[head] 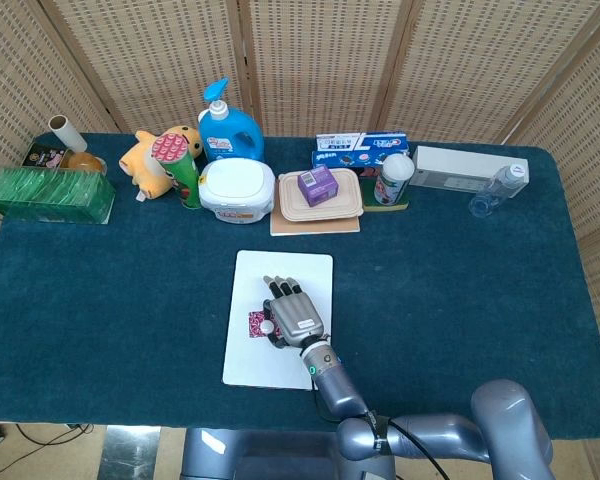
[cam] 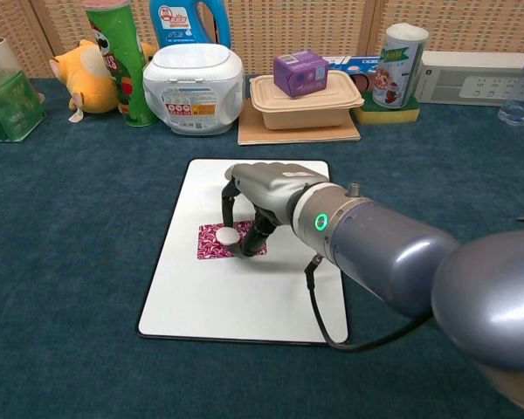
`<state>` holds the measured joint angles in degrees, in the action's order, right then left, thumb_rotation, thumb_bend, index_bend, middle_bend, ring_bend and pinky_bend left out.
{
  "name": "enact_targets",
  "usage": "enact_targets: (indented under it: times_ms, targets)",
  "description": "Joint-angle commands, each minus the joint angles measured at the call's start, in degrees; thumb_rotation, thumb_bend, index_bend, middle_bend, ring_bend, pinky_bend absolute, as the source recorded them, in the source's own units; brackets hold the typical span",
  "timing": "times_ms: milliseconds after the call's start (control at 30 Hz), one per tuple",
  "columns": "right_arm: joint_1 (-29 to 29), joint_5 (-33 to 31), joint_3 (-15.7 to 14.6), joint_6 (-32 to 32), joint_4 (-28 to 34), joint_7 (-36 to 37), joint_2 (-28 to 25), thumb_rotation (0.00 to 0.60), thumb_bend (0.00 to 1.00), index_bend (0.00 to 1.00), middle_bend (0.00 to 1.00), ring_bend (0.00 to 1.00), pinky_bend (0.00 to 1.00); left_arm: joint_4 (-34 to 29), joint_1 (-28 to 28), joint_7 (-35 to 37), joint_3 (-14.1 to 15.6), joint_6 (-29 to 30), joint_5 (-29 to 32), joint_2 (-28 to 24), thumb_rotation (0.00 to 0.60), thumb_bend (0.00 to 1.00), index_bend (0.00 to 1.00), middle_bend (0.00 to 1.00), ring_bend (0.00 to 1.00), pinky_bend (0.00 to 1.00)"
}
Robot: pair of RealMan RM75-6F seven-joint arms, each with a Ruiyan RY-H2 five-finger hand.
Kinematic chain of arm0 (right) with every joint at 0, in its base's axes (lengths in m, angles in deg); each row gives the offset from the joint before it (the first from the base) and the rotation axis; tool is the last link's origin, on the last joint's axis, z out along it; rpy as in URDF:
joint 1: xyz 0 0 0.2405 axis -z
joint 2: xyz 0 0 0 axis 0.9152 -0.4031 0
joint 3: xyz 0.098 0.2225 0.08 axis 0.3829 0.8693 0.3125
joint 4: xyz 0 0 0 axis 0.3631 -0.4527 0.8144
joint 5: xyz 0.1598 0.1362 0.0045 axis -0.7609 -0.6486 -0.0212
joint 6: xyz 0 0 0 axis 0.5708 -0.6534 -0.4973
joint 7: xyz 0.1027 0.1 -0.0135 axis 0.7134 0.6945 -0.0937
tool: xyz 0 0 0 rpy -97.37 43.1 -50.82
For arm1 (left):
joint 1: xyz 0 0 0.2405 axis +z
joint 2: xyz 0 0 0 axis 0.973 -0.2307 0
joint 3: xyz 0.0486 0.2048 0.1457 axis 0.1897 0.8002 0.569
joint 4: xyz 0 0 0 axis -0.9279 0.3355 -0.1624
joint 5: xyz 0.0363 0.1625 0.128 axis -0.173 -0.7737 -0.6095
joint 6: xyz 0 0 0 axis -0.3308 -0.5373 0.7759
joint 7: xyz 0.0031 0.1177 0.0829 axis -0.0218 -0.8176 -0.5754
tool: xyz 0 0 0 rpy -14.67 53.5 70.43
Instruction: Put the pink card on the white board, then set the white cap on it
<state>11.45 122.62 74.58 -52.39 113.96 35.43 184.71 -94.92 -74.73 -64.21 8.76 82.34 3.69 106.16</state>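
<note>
Right robot hand [cam: 260,194] is the only one fully in either view; it hangs over the middle of the white board [cam: 290,301], palm down, with the white cap [cam: 227,236] pinched between the thumb and a fingertip at its left edge. Seen from the chest view, the cap sits low under the fingers, directly over the pink card [cam: 213,241], and appears to be touching the card or just above it; the pictures do not settle which. From the head view the same robot hand [head: 293,318] covers most of the card [head: 255,322], leaving only its left end showing, with the cap [head: 266,326] at the near-left corner of the hand.

So the relation that matters is vertical, not sideways: the cap is already within the card's outline, toward its middle, and the card lies flat on the board with its long axis running left to right across the board's width. Judging by this, the first step is done and the second is at its release. What remains looks like a small descent, if any, then opening the pinch straight apart so the cap does not drag the light card along.

Only a dark fingertip of the left robot hand is seen, at the left edge of the head view. Beyond the board, a row of household goods lines the far edge of the bench [head: 460,290], well apart from the work.
</note>
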Motion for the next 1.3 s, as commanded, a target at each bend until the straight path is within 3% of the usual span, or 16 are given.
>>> enact_targets:
  times_ms: [33, 267, 633, 767, 1000, 1300]
  targets:
    - [-0.08, -0.25, -0.01, -0.04, 0.04, -0.22, 0.1, 0.6, 0.4, 0.39, 0.03, 0.0, 0.0, 0.06, 0.0, 0.1, 0.05, 0.0, -0.13, -0.02, 0.6, 0.1, 0.0, 0.0, 0.0, 0.0]
    - [-0.12, -0.8, 0.27, 0.0, 1.17, -0.34, -0.59, 0.6, 0.4, 0.18, 0.02, 0.0, 0.0, 0.19, -0.01, 0.36, 0.04, 0.02, -0.14, -0.06, 0.6, 0.1, 0.0, 0.0, 0.0, 0.0]
    - [1.39, 1.84, 0.64, -2.08, 7.77, 0.38, -7.03, 0.6, 0.4, 0.17, 0.02, 0.0, 0.0, 0.1, -0.15, 0.25, 0.06, -0.19, -0.14, -0.09, 0.6, 0.1, 0.0, 0.0, 0.0, 0.0]
    - [3.87, 6.31, -0.6, -0.36, 9.28, 4.74, -13.59, 0.6, 0.37, 0.17, 0.02, 0.0, 0.0, 0.06, -0.15, -0.02, 0.09, -0.2, -0.12, -0.08, 0.6, 0.1, 0.0, 0.0, 0.0, 0.0]
    - [8.25, 19.7, -3.11, 1.88, 7.83, 16.85, -22.85, 0.6, 0.1, 0.09, 0.0, 0.0, 0.0, -0.36, -0.16, -0.93, 0.15, -0.07, -0.35, 0.04, 0.6, 0.1, 0.0, 0.0, 0.0, 0.0]
    - [17.51, 37.26, -9.68, -5.72, 3.97, 32.85, -33.81, 0.6, 0.04, 0.04, 0.0, 0.0, 0.0, -1.19, 0.1, -2.92, 0.11, 0.68, -0.39, 0.43, 0.6, 0.1, 0.0, 0.0, 0.0, 0.0]
